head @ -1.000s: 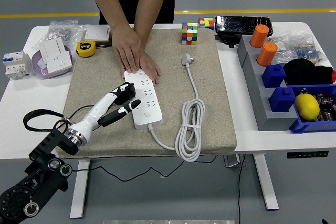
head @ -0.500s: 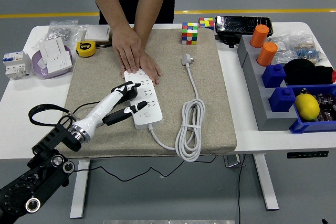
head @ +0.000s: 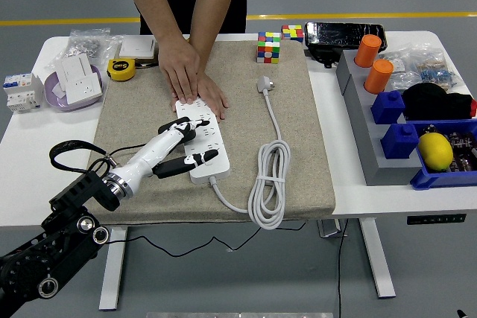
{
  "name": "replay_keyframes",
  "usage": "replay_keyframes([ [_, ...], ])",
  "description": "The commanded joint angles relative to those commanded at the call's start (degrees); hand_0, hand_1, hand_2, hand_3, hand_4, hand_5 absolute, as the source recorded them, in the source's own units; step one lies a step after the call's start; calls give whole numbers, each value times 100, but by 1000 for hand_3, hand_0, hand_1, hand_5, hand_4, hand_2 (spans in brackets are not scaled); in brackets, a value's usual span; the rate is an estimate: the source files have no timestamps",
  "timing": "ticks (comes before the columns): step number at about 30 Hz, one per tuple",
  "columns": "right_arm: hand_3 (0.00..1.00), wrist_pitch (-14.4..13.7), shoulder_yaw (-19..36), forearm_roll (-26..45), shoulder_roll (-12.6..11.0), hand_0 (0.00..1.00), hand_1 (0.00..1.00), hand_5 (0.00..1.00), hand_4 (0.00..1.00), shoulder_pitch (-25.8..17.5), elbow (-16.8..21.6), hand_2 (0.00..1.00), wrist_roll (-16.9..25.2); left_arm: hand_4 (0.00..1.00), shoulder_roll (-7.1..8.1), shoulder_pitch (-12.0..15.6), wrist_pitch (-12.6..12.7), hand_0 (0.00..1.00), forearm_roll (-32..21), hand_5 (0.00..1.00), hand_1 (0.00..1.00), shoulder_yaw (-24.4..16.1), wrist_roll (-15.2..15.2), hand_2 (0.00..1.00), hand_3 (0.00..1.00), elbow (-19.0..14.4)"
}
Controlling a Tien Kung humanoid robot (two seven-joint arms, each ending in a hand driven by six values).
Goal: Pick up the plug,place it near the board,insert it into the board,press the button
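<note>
Mat: the tan mat [head: 298,109] covers the middle of the white table [head: 350,191]; its right half is bare apart from the cord and a Rubik's cube at the back.
Person: two overlapped hands [head: 192,80] press the far end of the board, hiding it.
Board: white power strip [head: 204,143] lies lengthwise on the mat.
Left hand: the left hand [head: 182,147] rests over the board's near left side, fingers spread, gripping nothing; the button cannot be made out.
Plug: white plug [head: 264,83] lies right of the board, well apart, untouched, cord coiled near the mat's front edge.

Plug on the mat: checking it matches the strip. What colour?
White plug, clearest in the head view.
</note>
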Motion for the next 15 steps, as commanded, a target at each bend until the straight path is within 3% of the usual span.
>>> replay_keyframes([
  [15,849,1,-5,-3,-12,882,816,998,998,6,0,794,-9,998,25,-181,-46,998,699,998,998,224,327,996,951,-27],
])
